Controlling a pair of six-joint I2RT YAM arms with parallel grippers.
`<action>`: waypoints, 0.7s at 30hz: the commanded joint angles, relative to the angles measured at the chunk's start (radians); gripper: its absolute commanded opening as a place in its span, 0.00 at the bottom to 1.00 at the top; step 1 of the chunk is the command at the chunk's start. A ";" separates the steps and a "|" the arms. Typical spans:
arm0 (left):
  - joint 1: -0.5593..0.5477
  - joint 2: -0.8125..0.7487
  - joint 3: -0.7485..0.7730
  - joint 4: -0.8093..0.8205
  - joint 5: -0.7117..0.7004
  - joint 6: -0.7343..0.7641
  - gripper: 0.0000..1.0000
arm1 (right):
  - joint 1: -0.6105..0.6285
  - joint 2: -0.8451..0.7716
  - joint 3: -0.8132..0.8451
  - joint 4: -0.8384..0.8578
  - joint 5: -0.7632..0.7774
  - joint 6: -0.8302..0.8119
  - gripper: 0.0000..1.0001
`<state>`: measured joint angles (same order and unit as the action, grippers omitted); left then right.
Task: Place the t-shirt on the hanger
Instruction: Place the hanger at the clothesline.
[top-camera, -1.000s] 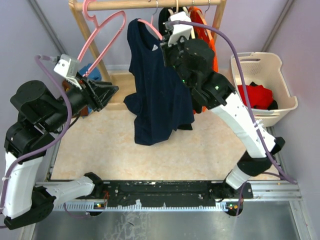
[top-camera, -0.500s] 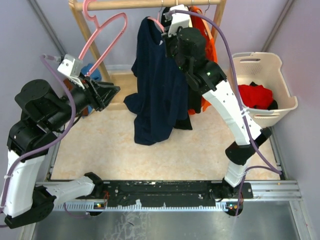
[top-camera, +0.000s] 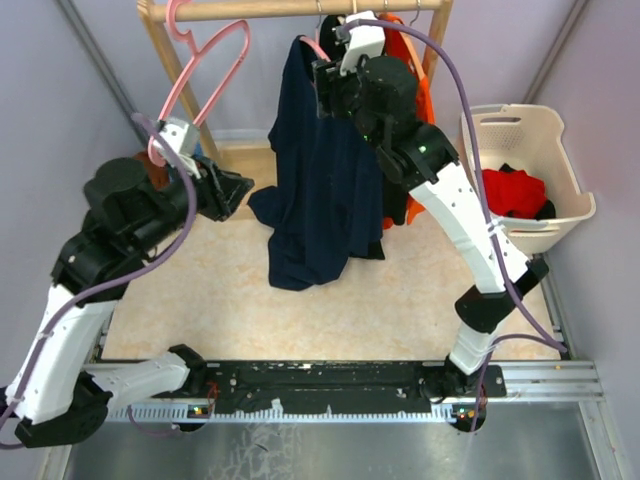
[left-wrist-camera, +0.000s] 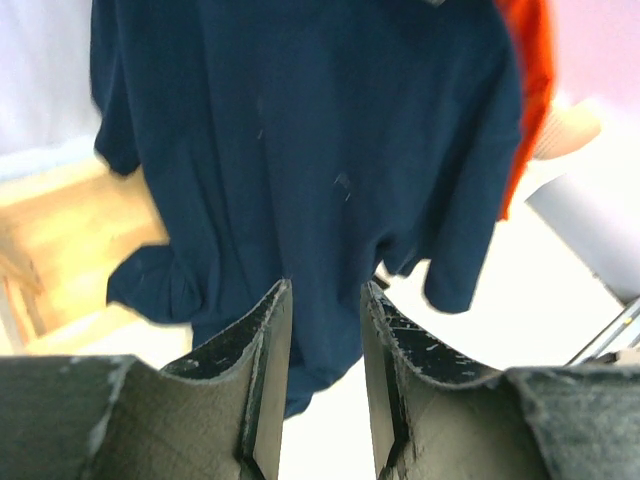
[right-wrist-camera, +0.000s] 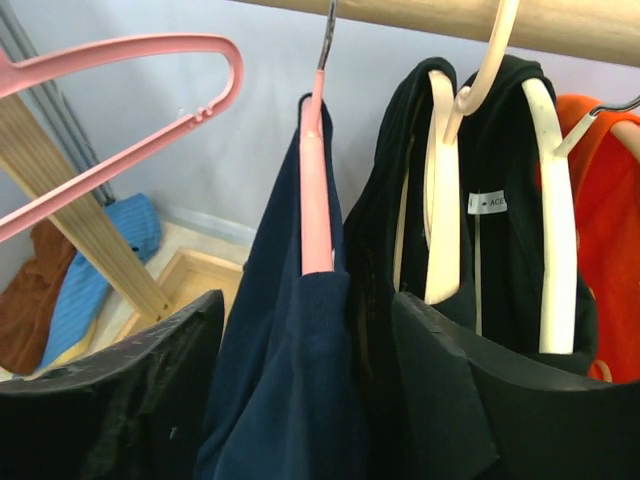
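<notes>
Rack: wooden rail (top-camera: 300, 10) runs across the far side. The t-shirt (top-camera: 320, 180) hangs from it mid-rail, its lower end resting on the tabletop (top-camera: 200, 300), with its hem bunched to the left.

The hanger (right-wrist-camera: 315, 200) is inside the t-shirt. One pink arm shows at the neck, and the metal hook (right-wrist-camera: 326, 40) is over the rail. A black shirt (right-wrist-camera: 480, 250) on pale wooden hangers (right-wrist-camera: 550, 200) hangs just to its right, with an orange shirt (right-wrist-camera: 610, 220) beyond. A spare all-pink hanger (top-camera: 205, 70) hangs to the left.

Right gripper (right-wrist-camera: 305, 330): high at the shoulder, fingers spread wide to either side of the navy cloth, not pinching it.

Left gripper (left-wrist-camera: 322, 330): raised on the left and pointed at the shirt body. Fingers are narrow, nothing between them, and apart from the cloth.

Judgement: the hanging looks done, so the step in hand is the let-go and retreat.
- Draw the right arm straight back toward the near side with the fingers kept wide, so neither pad drags the shoulder off the pink arm.
- Avoid any sideways swing, since the black shirt is close and the hook could slide or lift.
- Keep the left arm off the fabric.
</notes>
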<state>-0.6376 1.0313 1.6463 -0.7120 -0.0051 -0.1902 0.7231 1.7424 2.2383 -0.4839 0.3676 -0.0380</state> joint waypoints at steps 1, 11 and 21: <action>0.002 -0.012 -0.175 0.125 -0.102 -0.010 0.39 | -0.009 -0.133 0.002 0.007 -0.062 0.026 0.79; 0.004 -0.013 -0.605 0.495 -0.271 -0.030 0.41 | -0.010 -0.390 -0.089 -0.110 -0.175 0.169 0.99; 0.177 0.254 -0.763 0.912 0.021 0.007 0.48 | -0.010 -0.756 -0.455 -0.247 -0.252 0.323 0.99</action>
<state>-0.5610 1.2091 0.8951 -0.0257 -0.1558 -0.1875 0.7235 1.0515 1.8950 -0.6487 0.1699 0.2066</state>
